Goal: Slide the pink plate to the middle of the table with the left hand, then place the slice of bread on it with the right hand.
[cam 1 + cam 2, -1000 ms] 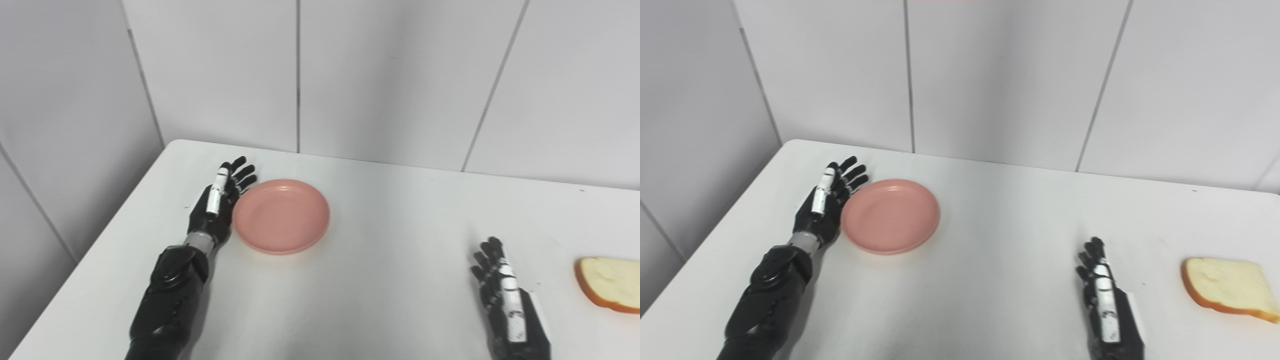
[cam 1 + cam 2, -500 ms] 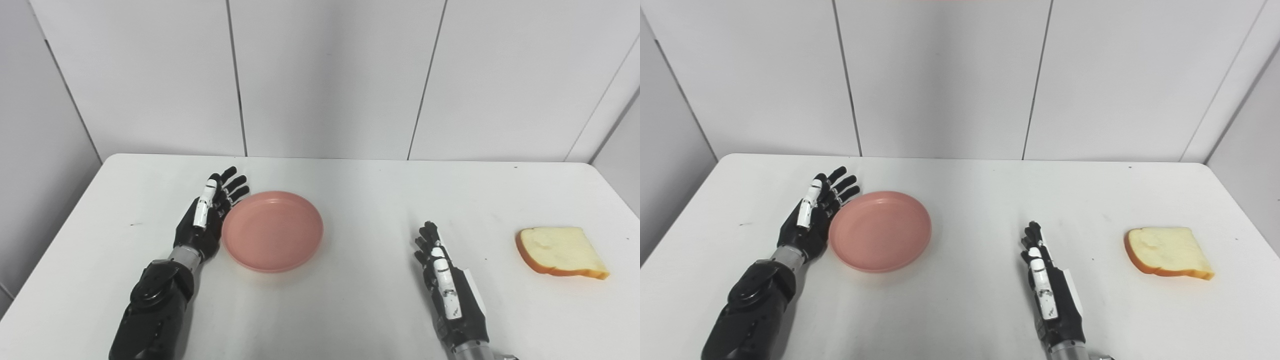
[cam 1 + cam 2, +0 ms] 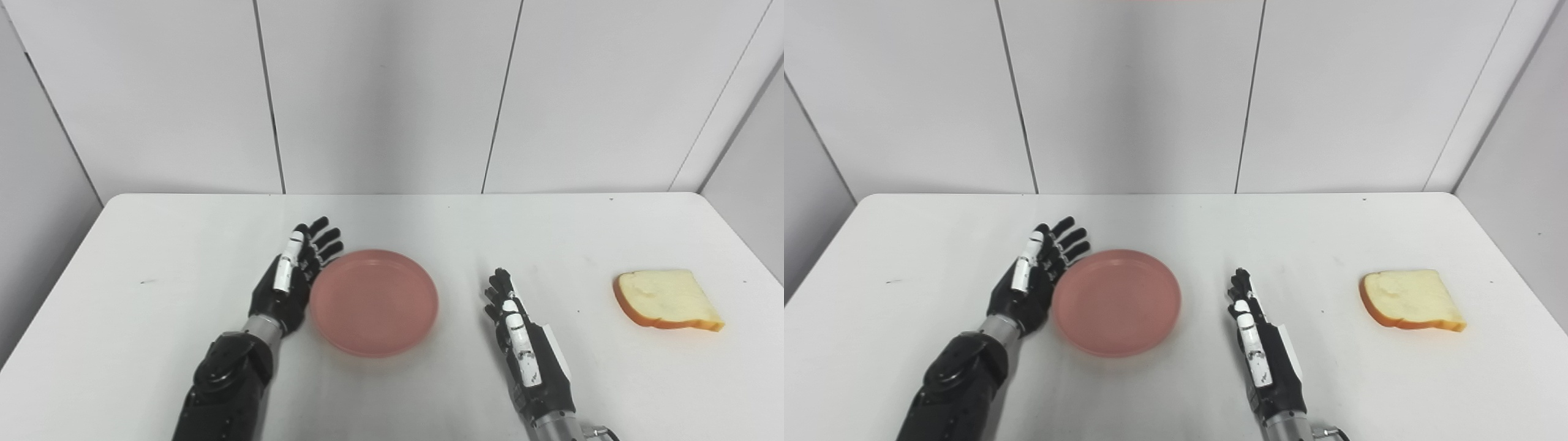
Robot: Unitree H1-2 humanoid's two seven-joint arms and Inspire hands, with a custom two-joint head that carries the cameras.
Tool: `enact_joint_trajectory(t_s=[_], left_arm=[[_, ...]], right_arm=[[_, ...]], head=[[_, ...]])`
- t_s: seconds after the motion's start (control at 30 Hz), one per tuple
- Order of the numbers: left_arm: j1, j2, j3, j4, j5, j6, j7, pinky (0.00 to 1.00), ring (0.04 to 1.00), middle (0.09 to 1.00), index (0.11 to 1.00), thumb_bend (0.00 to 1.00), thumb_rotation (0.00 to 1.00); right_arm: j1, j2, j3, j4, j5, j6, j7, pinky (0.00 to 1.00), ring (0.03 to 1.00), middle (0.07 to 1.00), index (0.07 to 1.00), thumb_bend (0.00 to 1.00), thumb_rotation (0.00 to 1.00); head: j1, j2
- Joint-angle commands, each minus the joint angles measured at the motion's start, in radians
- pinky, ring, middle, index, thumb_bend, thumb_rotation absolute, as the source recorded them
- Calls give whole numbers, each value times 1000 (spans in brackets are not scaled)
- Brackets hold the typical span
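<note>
Pink plate [image 3: 373,301]: sat mid-surface, left hand [image 3: 293,278] flat against its left rim, fingers spread, holding nothing. Bread slice [image 3: 667,300]: lay far right, well right of the right hand [image 3: 520,340], which rested empty, fingers extended.

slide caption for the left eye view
Left hand open against the pink plate; right hand open, bread slice apart.
</note>
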Motion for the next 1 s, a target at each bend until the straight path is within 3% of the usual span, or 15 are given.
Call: enact_joint_trajectory(t_s=[0.0,0.2,0.5,0.8,0.97], left_arm=[[-4,-16,5,17,-3,16,9,896,909,904,904,416,992],[-4,-47,-12,18,25,-2,15,897,919,919,920,416,1000],[-13,-80,-8,47,60,-63,52,929,949,948,941,398,1000],[-9,-73,0,65,70,-77,48,955,954,947,937,399,1000],[11,-61,6,69,62,-82,29,950,953,944,935,392,1000]], right_arm=[[46,22,12,40,14,7,0,1000,1000,1000,1000,338,1000],[50,28,13,22,1,28,-13,1000,1000,1000,1000,340,1000],[41,26,5,42,3,9,-9,1000,1000,1000,1000,355,1000],[49,46,-14,17,3,22,-43,1000,1000,1000,1000,337,1000],[52,33,-27,-15,-13,22,-62,1000,1000,1000,1000,306,1000]], head=[[0,2],[-8,11],[-16,9],[-39,8],[-86,-24]])
